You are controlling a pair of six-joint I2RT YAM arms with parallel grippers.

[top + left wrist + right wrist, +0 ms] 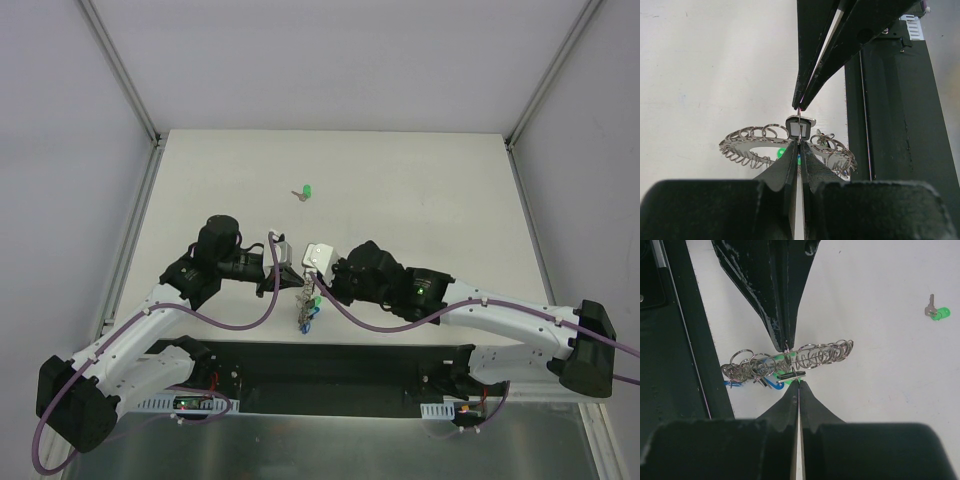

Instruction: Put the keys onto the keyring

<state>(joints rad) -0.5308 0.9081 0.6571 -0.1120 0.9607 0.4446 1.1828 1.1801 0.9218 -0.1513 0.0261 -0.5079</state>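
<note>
The keyring (304,303) hangs in the air between both grippers, just above the table's near edge. It is a flat grey ring with wire loops round its rim (747,146), and shows edge-on in the right wrist view (812,356). My left gripper (295,283) (799,146) is shut on its rim. My right gripper (311,290) (799,383) is shut on a thin wire loop of the ring. A blue key (771,384) and a green key (782,152) hang on the ring. Another green key (305,191) (939,314) lies on the table farther back.
The black base rail (340,365) (900,125) (670,340) runs along the near edge right under the ring. White enclosure walls with metal posts (125,75) stand around the table.
</note>
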